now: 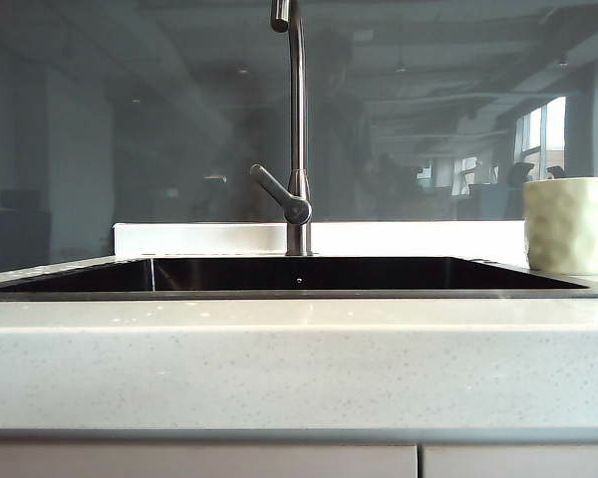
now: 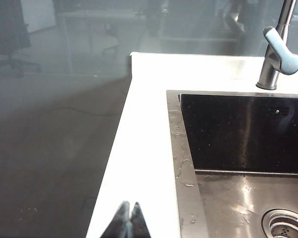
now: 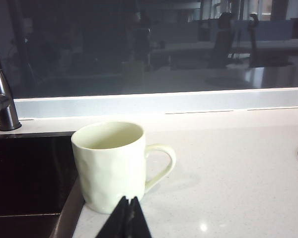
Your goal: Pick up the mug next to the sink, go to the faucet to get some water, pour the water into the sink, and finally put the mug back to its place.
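my left gripper (image 2: 128,220) is pinched fully closed on nothing, over the pale stone counter (image 2: 139,148) beside the sink (image 2: 238,134). my right gripper (image 3: 128,218) is closed and empty too, its tips just short of the cream dimpled mug (image 3: 109,166). the mug stands upright at the sink's edge, at the right edge of the exterior frame, seemingly dry inside. the steel faucet (image 1: 297,129) rises centre frame, behind the basin.
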Motion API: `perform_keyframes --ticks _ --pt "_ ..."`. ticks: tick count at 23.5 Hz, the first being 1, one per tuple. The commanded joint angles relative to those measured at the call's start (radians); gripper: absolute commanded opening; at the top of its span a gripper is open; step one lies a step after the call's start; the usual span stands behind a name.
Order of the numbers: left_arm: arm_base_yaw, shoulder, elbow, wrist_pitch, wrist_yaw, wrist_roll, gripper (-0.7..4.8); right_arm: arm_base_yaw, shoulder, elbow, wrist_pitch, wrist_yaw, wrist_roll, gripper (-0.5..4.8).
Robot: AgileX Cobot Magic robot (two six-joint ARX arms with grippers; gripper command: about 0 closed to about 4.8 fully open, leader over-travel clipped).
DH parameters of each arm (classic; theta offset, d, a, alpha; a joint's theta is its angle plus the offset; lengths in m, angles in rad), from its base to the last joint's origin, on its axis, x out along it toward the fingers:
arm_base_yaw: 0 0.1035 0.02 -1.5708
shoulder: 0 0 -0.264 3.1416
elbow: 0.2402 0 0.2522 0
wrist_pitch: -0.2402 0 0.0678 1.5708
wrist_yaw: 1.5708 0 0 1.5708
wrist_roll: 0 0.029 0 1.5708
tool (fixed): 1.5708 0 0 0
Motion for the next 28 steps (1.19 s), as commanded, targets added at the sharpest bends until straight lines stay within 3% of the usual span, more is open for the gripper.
perform_keyframes --ticks 1,6,16,23,25,28 --pt "0.001 0.0 0.003 0.012 0.003 0.004 -0.05 0.001 -0.002 -0.003 0.014 0.001 0.001 -0.08" --pt "0.001 0.0 0.003 0.012 0.003 0.004 -0.05 0.001 -0.002 -0.003 0.009 0.003 0.095 -0.09" --pt "0.001 0.0 0.003 0.012 0.003 0.004 -0.05 0.0 0.039 0.0 0.018 0.035 0.139 -0.09" --pt "0.001 0.0 0.003 0.012 0.003 0.003 -0.05 -0.03 0.322 0.113 0.062 0.034 0.106 -0.09" --pt "0.001 0.0 0.003 0.012 0.003 0.003 -0.05 -0.08 0.562 0.175 0.17 0.025 0.078 -0.08" --pt "0.001 0.0 0.003 0.012 0.003 0.003 -0.05 -0.121 0.735 0.183 0.325 -0.031 0.077 0.67"
